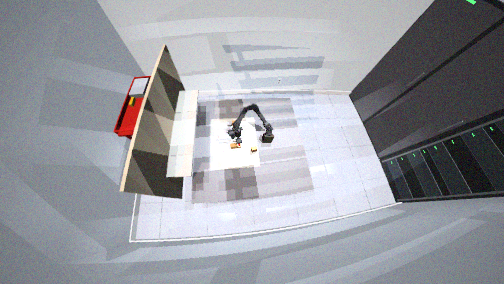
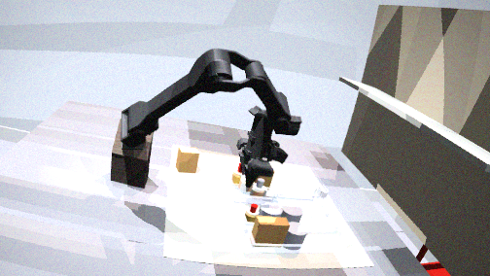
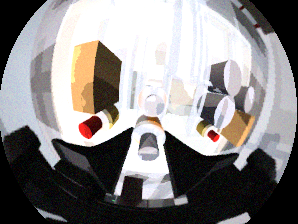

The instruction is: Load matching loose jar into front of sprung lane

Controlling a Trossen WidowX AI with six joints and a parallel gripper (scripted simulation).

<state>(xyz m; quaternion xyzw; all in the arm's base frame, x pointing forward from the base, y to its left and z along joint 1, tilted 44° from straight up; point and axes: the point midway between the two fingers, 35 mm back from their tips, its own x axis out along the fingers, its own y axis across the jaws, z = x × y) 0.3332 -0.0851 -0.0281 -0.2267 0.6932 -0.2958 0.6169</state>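
A jar with a grey cap [image 2: 261,183] [image 3: 148,143] stands roughly upright between my fingers. My gripper [image 3: 148,131] is shut on it, low at the front end of the clear lane rack [image 2: 301,198]. Behind it in the wrist view, in line with it, is a second jar with a pale round top [image 3: 152,103], between clear lane walls. An orange-brown band shows between the two tops; the gap between the jars is hard to judge. The pusher plate and low front stop cannot be made out clearly. Whether the held jar touches the lane floor is hidden.
Red-capped jars [image 2: 254,209] [image 3: 86,130] [image 3: 213,135] are on either side. An orange box [image 2: 270,231] [image 3: 85,77] stands on each side of the lanes in the wrist view, with grey cylinders [image 3: 217,107] at right. Another box [image 2: 188,161] stands nearer the arm's base.
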